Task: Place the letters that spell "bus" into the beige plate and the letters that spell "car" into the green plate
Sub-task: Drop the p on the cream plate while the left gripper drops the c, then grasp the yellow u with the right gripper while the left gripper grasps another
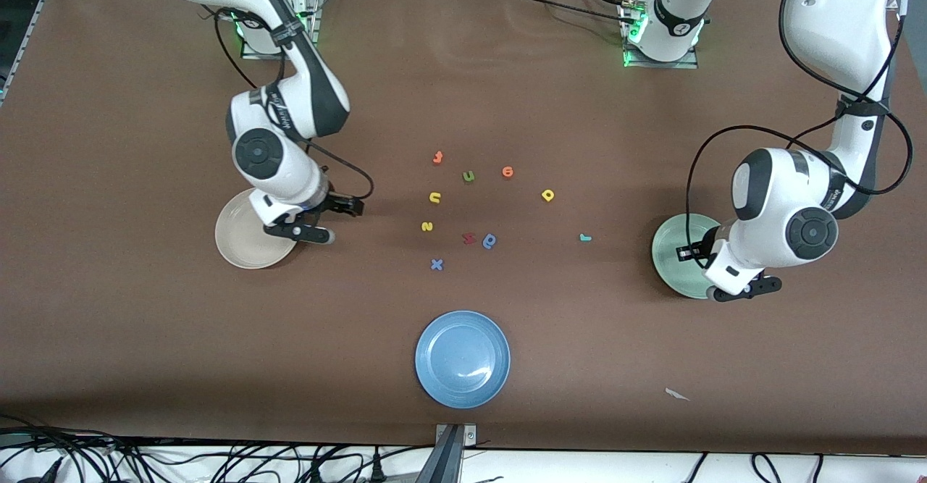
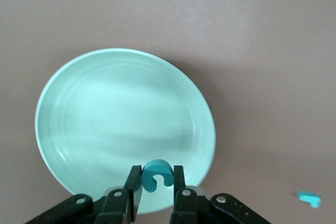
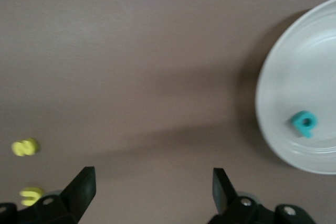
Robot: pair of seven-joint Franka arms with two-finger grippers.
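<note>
Reading the table as a clock, twelve at the bases: the green plate [image 1: 670,251] sits at three o'clock, the left arm's end, and the beige plate [image 1: 235,244] at nine.

The left gripper [image 2: 157,174] hangs over the green plate, pinching the teal "c" [image 2: 157,167]. It hangs well inside the rim, but I worry a drop could clip the edge and roll out, or the foam could cling to a pad.

The right gripper [image 3: 152,177] is spread wide and empty, just off the beige plate, where the teal "b" [image 3: 303,123] lies.

The yellow "u" [image 1: 435,197] has a green "u" [image 1: 468,176] at its two o'clock – easy to mistake.

From the front view the arms hide both the "c" and the "b".
</note>
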